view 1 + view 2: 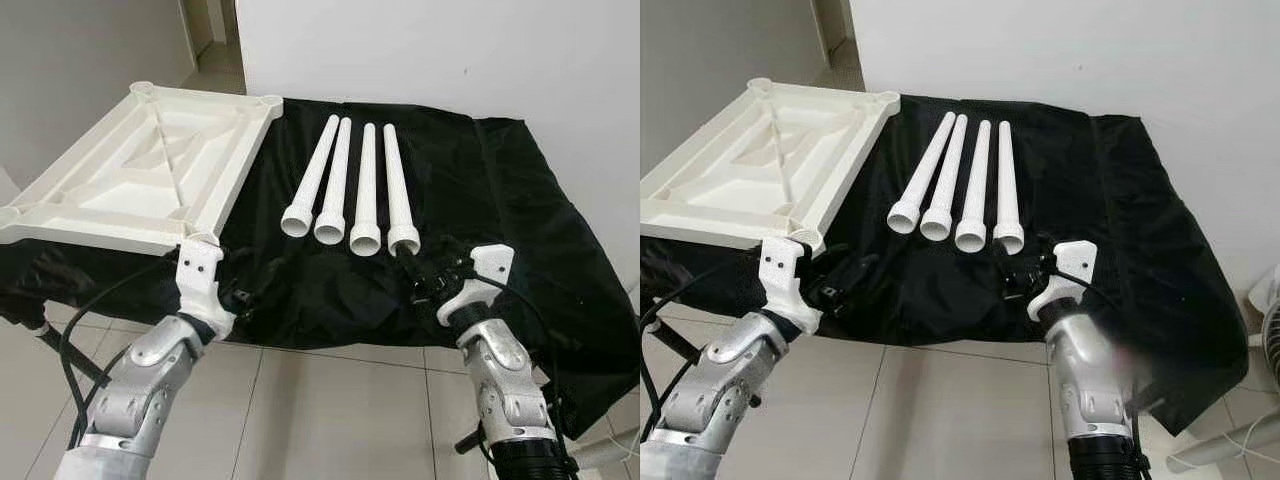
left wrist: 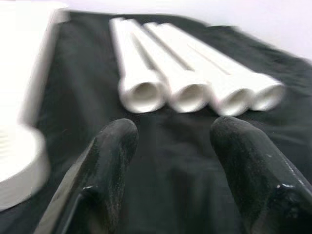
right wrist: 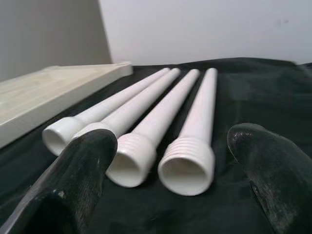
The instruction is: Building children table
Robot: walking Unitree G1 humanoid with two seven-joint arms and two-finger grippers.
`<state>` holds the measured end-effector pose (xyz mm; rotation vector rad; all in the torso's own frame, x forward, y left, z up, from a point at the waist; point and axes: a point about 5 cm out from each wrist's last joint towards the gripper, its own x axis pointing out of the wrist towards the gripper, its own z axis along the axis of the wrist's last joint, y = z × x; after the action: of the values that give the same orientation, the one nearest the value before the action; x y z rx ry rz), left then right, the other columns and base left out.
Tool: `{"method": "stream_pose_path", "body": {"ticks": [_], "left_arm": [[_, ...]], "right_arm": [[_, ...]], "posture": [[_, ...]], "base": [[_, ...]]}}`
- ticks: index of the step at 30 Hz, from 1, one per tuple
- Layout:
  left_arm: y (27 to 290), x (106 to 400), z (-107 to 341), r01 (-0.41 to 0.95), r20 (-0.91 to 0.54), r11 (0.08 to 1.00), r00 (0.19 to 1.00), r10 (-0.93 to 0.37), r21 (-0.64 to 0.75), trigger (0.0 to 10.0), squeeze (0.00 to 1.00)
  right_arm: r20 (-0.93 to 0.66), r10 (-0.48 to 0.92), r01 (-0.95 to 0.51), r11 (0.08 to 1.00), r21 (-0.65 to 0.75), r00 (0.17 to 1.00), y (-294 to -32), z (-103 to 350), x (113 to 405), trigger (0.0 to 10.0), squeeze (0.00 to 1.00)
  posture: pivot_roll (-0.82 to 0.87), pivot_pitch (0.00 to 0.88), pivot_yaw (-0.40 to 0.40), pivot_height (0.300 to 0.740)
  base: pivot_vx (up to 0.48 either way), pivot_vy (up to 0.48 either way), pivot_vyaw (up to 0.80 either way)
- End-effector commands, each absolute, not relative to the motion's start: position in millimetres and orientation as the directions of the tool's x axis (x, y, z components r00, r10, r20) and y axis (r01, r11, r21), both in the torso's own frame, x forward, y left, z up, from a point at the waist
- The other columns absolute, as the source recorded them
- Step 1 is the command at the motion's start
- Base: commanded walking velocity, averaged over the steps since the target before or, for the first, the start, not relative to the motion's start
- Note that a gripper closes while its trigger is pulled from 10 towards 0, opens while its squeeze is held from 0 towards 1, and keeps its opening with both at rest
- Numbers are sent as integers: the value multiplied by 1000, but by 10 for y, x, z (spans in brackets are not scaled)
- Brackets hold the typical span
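A white plastic tabletop (image 1: 150, 170) lies upside down on the left of a black cloth, with a round leg socket (image 1: 200, 240) at its near corner. Several white table legs (image 1: 350, 185) lie side by side in the middle, their threaded wide ends (image 3: 187, 168) facing me. My left gripper (image 2: 170, 161) is open and low over the cloth's front edge, beside the socket corner and short of the legs. My right gripper (image 3: 170, 161) is open just in front of the two rightmost legs' ends, with nothing between its fingers (image 3: 85, 165).
The black cloth (image 1: 500, 190) covers a low surface and hangs over its front and right edges. A white wall stands right behind it. Tiled floor (image 1: 330, 410) lies below my arms. A doorway opens at the back left, and a white fan (image 1: 1265, 300) stands at the far right.
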<state>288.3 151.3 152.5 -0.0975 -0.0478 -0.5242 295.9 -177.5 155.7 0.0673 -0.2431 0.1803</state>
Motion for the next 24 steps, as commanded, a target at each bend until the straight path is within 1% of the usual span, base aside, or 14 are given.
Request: {"method": "stream_pose_path", "body": {"ticks": [1,3,8,11,13,15,17,19,24], "left_arm": [[1633,2939,1478,378,19,921,925,-378,-93,10000,0],[1708,3020,1516,304,6,949,952,-305,-81,10000,0],[1724,3063,1566,284,14,955,959,-284,-81,10000,0],[1729,3146,1642,217,90,975,973,-212,-46,10000,0],[1726,3132,1592,212,100,971,975,-201,-115,10000,0],[1726,3132,1592,212,100,971,975,-201,-115,10000,0],[1717,3080,1557,200,106,969,977,-186,-146,10000,0],[1704,3006,1466,196,90,968,979,-183,-156,10000,0],[1710,2937,1433,186,80,967,981,-174,-172,10000,0]], "right_arm": [[241,144,-159,986,43,960,-1778,1549,2981,10000,0],[242,125,-136,990,29,962,-1757,1566,3008,10000,0],[248,111,-116,993,5,962,-1742,1580,3019,10000,0],[264,68,-71,997,1,962,-1710,1603,3019,10000,0],[267,35,-38,999,4,963,-1717,1592,2996,10000,0],[267,35,-38,999,4,963,-1717,1592,2996,10000,0],[273,19,-23,1000,12,962,-1716,1592,2948,10000,0],[248,23,-24,1000,0,969,-1690,1519,2895,10000,0],[244,31,-25,999,-26,969,-1672,1481,2854,10000,0]], "posture": [[-33,3,25,740],[-32,0,28,740],[-32,0,31,740],[-36,0,35,740],[-39,0,35,740],[-39,0,35,740],[-41,3,35,740],[-46,5,33,740],[-44,10,32,740]], "base": [[0,0,0],[0,0,0],[0,0,0],[0,0,0],[0,0,0],[0,0,0],[0,0,0],[0,0,0],[0,0,0]]}}
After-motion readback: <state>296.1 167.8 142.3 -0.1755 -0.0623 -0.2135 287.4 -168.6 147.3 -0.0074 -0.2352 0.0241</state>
